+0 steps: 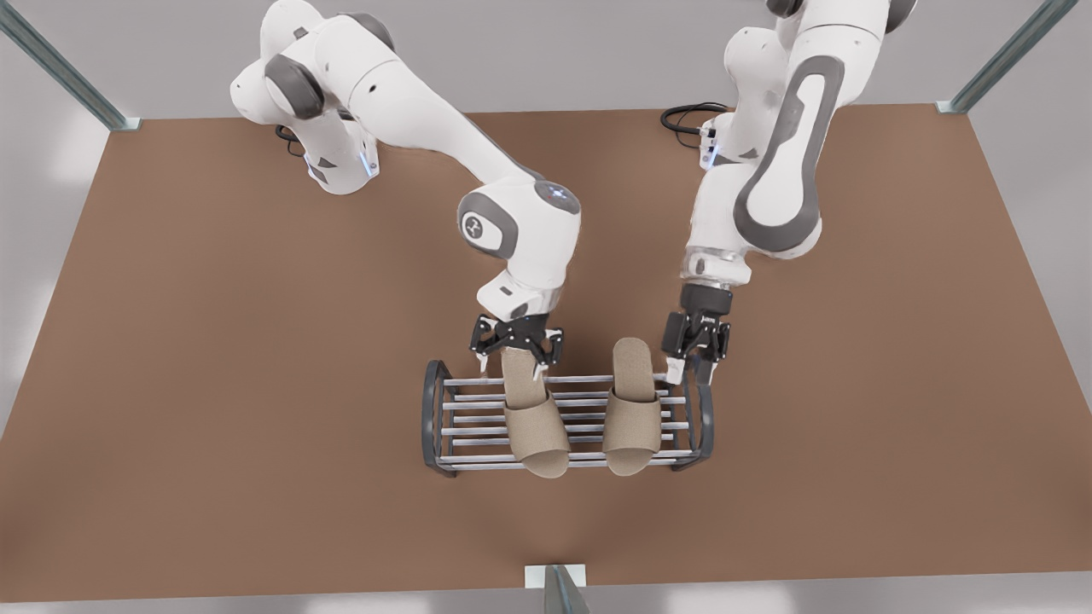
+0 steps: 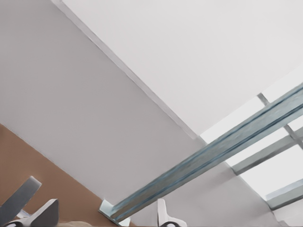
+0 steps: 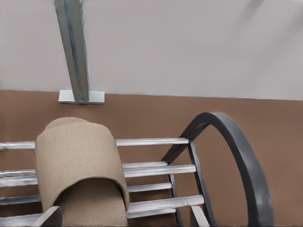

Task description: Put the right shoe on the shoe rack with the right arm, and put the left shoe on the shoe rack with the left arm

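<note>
The shoe rack (image 1: 437, 409) stands near the table's front edge with both tan slippers on its bars. The right shoe (image 1: 535, 422), on the front view's left, lies slightly askew, its toe past the front bar. My right gripper (image 1: 512, 365) is open, its fingers either side of that shoe's heel. In the right wrist view the same shoe (image 3: 78, 165) lies on the bars beside the rack's arched end (image 3: 236, 142). The left shoe (image 1: 632, 414) lies straight on the rack. My left gripper (image 1: 693, 371) hangs open just beside its heel, over the rack's other end, holding nothing.
The brown table (image 1: 213, 384) stretches wide on both sides of the rack. A metal post (image 1: 554, 588) rises at the middle of the front edge, seen again as the post (image 3: 73, 52). Black cables (image 1: 687, 115) lie by the far arm base.
</note>
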You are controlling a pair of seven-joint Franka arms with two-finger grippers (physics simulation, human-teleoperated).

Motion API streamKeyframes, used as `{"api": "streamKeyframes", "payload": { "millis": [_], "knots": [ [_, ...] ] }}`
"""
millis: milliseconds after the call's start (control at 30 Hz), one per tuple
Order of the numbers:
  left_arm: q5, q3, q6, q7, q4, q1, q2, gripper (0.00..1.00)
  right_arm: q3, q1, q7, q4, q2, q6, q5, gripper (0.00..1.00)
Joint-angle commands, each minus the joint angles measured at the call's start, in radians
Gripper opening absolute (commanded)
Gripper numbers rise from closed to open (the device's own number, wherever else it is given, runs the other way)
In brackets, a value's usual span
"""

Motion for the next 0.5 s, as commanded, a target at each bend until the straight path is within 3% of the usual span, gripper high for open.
{"api": "streamKeyframes", "payload": {
  "millis": [0, 33, 67, 100, 133, 167, 200, 233, 267, 333, 400, 467],
  "knots": [
    [-0.814, 0.019, -0.700, 1.883, 0.038, -0.004, -0.052, 1.00, 0.001, -0.008, -0.214, -0.008, -0.154, -0.221, 0.213, 1.00],
    [-1.053, 0.012, -1.153, 2.355, 0.142, -0.008, -0.054, 1.00, 0.000, -0.036, -0.343, -0.030, -0.330, -0.417, 0.331, 1.00],
    [-1.297, 0.021, -1.358, 2.628, 0.190, -0.005, -0.071, 1.00, -0.005, -0.097, -0.454, -0.030, -0.439, -0.589, 0.402, 1.00],
    [-1.624, 0.054, -1.510, 2.653, 0.325, 0.030, -0.079, 1.00, -0.006, -0.223, -0.567, -0.030, -0.505, -0.709, 0.476, 1.00],
    [-1.709, 0.091, -1.535, 2.693, 0.374, 0.044, -0.062, 1.00, -0.008, -0.346, -0.639, -0.039, -0.516, -0.775, 0.528, 1.00],
    [-1.707, 0.093, -1.534, 2.728, 0.374, 0.045, -0.062, 1.00, -0.003, -0.469, -0.647, -0.142, -0.515, -0.718, 0.592, 1.00],
    [-1.709, 0.091, -1.534, 2.731, 0.374, 0.042, -0.062, 1.00, 0.000, -0.535, -0.742, -0.359, -0.541, -0.511, 0.591, 1.00],
    [-1.707, 0.087, -1.534, 2.737, 0.379, 0.036, -0.063, 1.00, 0.094, -0.675, -0.791, -0.498, -0.564, -0.365, 0.588, 1.00],
    [-1.709, 0.084, -1.538, 2.782, 0.386, 0.033, -0.063, 1.00, 0.225, -0.809, -0.797, -0.493, -0.561, -0.334, 0.531, 1.00],
    [-1.706, 0.072, -1.581, 2.793, 0.425, 0.050, -0.066, 1.00, 0.228, -0.805, -0.802, -0.464, -0.481, -0.344, 0.517, 1.00],
    [-1.704, -0.053, -1.575, 2.884, 0.408, 0.150, -0.059, 1.00, 0.228, -0.814, -0.889, -0.461, -0.452, -0.348, 0.515, 1.00],
    [-1.703, -0.056, -1.569, 3.078, 0.397, 0.183, -0.025, 1.00, 0.228, -0.809, -0.888, -0.409, -0.418, -0.379, 0.512, 1.00]
  ]
}}
